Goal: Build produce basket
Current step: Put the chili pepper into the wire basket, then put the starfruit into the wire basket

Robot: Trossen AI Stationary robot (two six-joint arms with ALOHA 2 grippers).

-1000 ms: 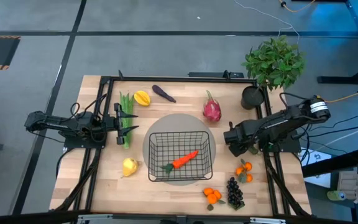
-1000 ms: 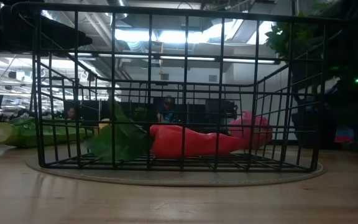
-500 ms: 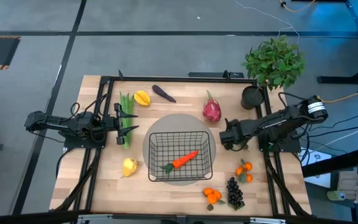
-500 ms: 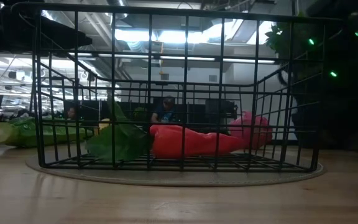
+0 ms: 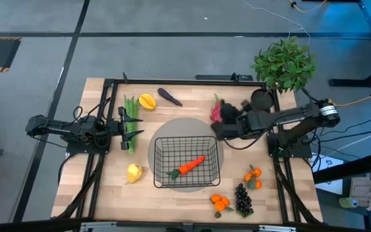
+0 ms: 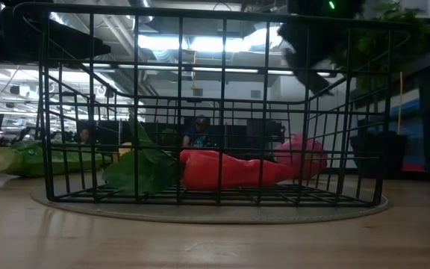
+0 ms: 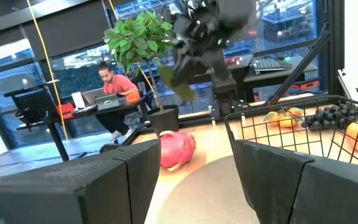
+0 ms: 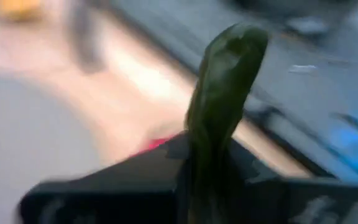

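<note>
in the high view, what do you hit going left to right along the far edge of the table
green stalks → yellow fruit → purple eggplant → pink dragon fruit, with the right gripper just beside it → black plant pot

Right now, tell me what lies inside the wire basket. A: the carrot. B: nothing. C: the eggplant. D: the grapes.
A: the high view shows the orange carrot lying alone on the floor of the basket, while all the other fruit sits outside it on the table.
</note>
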